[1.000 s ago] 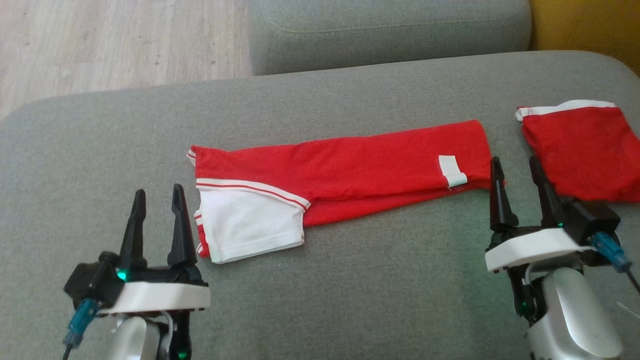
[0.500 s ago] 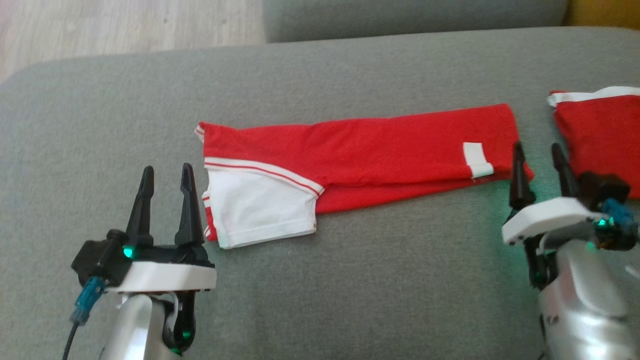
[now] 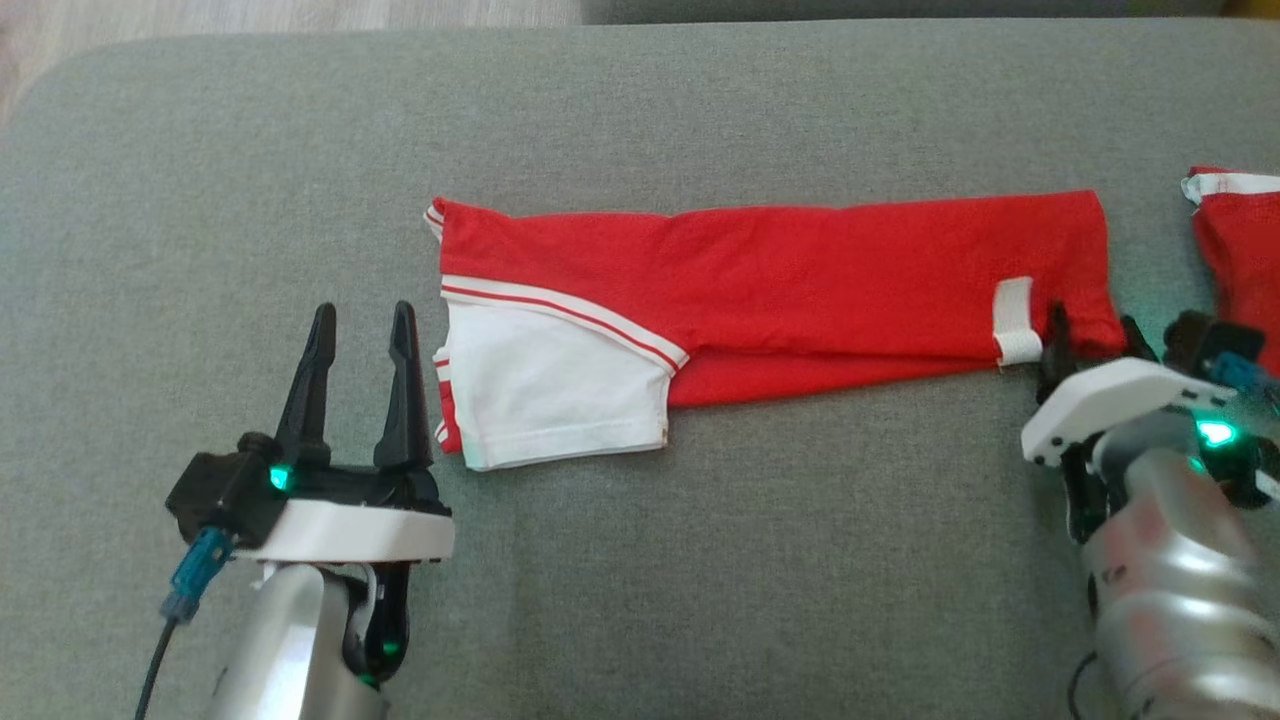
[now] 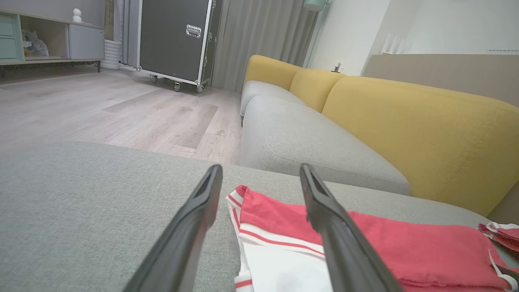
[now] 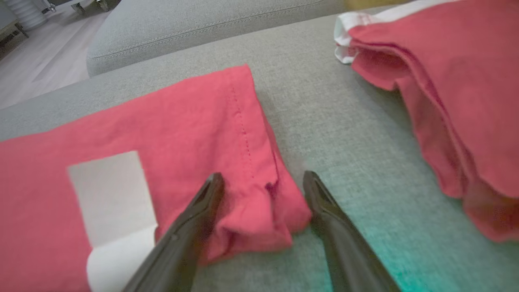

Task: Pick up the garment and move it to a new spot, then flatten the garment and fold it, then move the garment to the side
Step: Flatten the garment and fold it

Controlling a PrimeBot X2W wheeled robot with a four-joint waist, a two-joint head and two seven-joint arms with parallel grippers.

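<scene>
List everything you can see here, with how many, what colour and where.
long folded garment: 1, red with a white sleeve and white tag, across the middle of the cushion
second folded garment: 1, red with white trim, on the cushion's right side
cushion: 1, grey, under both garments
sofa backrests: 3, yellow, beyond the cushion
wheeled case: 1, black with metal edges, far across the floor
floor: 1, pale wood, past the cushion
left end effector: 1, dark fingers, open, beside the white sleeve
right end effector: 1, dark fingers, open, straddling the long garment's near right corner
</scene>
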